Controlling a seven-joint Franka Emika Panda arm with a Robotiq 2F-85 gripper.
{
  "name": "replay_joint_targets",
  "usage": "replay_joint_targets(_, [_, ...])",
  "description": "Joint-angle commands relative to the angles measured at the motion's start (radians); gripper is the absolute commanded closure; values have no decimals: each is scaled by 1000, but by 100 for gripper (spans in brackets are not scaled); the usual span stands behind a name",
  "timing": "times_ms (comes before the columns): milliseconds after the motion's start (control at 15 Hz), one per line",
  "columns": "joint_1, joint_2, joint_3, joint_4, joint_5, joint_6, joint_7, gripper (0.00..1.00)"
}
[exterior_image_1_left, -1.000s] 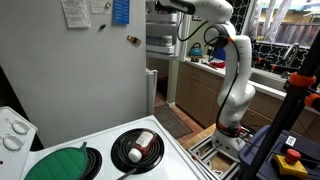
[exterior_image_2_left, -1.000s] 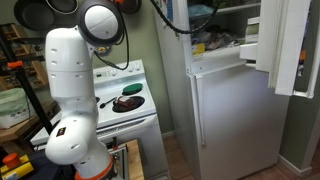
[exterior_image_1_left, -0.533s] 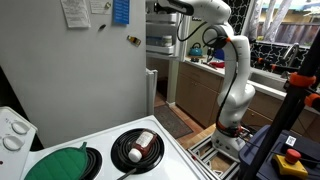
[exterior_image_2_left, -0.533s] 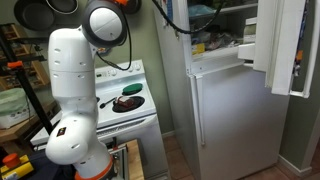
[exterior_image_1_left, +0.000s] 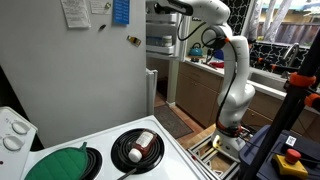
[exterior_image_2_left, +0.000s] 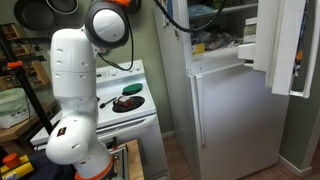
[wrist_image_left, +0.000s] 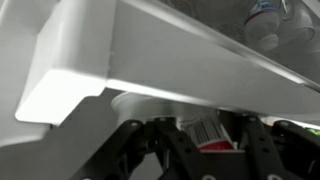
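In the wrist view my gripper (wrist_image_left: 207, 122) reaches under a white fridge shelf (wrist_image_left: 150, 60). A red and white package with a barcode (wrist_image_left: 210, 133) lies between its dark fingers (wrist_image_left: 173, 146). The fingers flank the package closely, but I cannot tell whether they touch it. In one exterior view the white arm (exterior_image_1_left: 232, 60) (exterior_image_2_left: 75, 80) leaves the picture at the top; in the other it stretches up to the shelves of the open fridge door. There the gripper (exterior_image_1_left: 160, 8) shows beside the fridge wall.
The upper fridge door (exterior_image_2_left: 285, 45) stands open. A white stove (exterior_image_1_left: 150, 160) sits beside the fridge with black coil burners and a green pot holder on it. Clear bottles (wrist_image_left: 265, 20) stand on the shelf above the gripper.
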Motion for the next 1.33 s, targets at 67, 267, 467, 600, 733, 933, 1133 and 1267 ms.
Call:
replay_joint_targets(67, [4, 26, 5, 66, 17, -48, -21, 74])
replay_joint_targets(267, [4, 11, 16, 73, 27, -18, -30, 74])
replay_joint_targets(467, [4, -4, 28, 79, 18, 9, -101, 74])
replay_joint_targets(600, [2, -16, 39, 83, 23, 28, -161, 74])
replay_joint_targets(733, [0, -33, 48, 87, 26, 51, -218, 74])
replay_joint_targets(933, [-10, -69, 69, 83, 75, 75, -290, 74])
replay_joint_targets(1133, [-31, -110, 89, 73, 190, 68, -369, 74])
replay_joint_targets(1267, [-37, -146, 92, 63, 245, 52, -425, 74])
